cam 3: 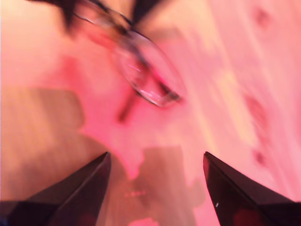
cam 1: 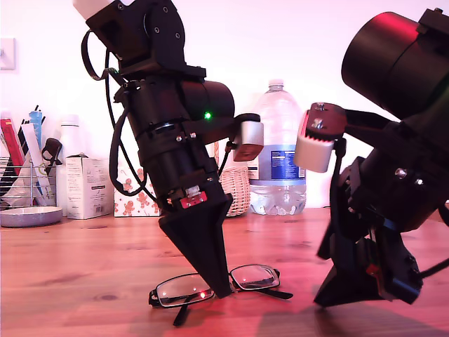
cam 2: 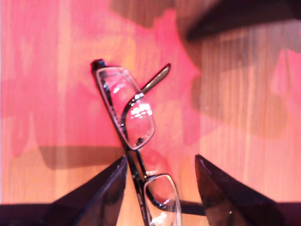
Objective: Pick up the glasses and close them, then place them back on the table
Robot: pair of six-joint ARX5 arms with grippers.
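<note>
The glasses (cam 1: 184,289) lie on the table (cam 1: 84,267) near its front edge, lenses upright and both temple arms spread out. My first gripper (cam 1: 222,289) points down at their bridge from the exterior view's left. In the first wrist view it is open (cam 2: 161,157), one finger on each side of the frame beside a lens (cam 2: 136,113). My second gripper (cam 1: 331,298) hovers low over the wood at the exterior view's right, a short way from the glasses. It is open (cam 3: 156,155) with nothing between its fingers, and one blurred lens (cam 3: 148,77) shows ahead of it.
Along the back wall stand a wire rack of pens (cam 1: 24,175), a white box (cam 1: 88,186), a gingerbread-patterned box (cam 1: 133,196), a wicker basket (cam 1: 237,186) and a large water bottle (cam 1: 278,154). A grey plate (cam 1: 28,216) sits at the exterior view's far left.
</note>
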